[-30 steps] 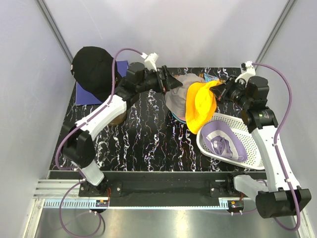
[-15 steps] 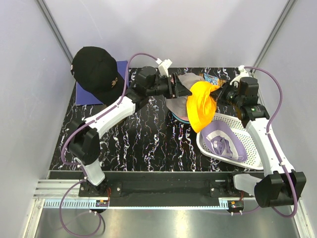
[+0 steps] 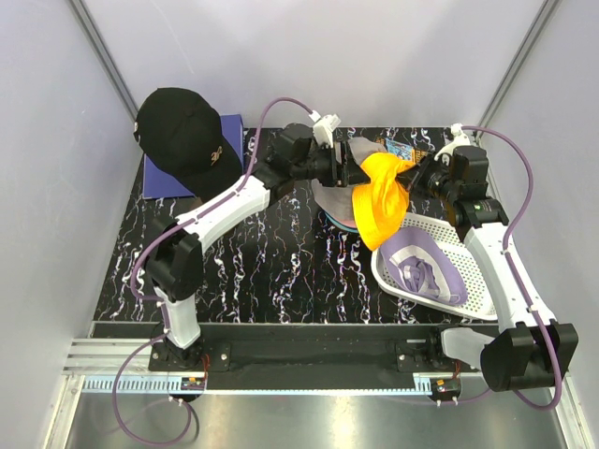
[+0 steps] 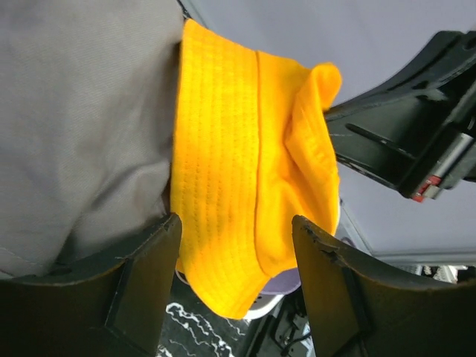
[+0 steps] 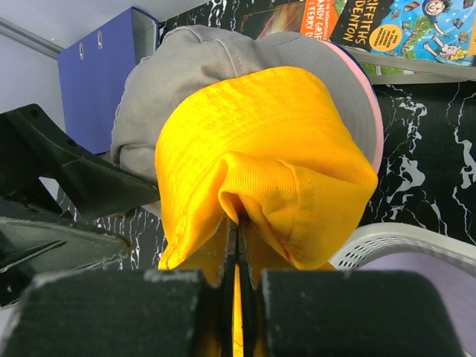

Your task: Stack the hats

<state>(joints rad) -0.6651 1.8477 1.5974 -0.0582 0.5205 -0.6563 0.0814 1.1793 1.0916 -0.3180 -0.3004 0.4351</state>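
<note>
A: Right gripper [image 5: 237,227] pinched tight on orange hat [image 3: 379,201], which hangs at far centre against the gray hat [image 3: 325,195].
B: Left gripper [image 4: 236,223]: fingers apart, orange fabric filling the gap. Pressing it or not, cannot tell.
A: Hats beneath the gray one mostly hidden; right wrist and top views show a pink rim [image 5: 376,126]. Top view alone shows black cap [image 3: 182,136], far left.

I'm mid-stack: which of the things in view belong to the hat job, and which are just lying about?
Part of the job:
- orange hat, pinched in the right hand
- grey hat on the pile
- lavender hat in the white basket
- black cap, far left

Lying about:
- white basket
- blue binder
- books at the back
</note>
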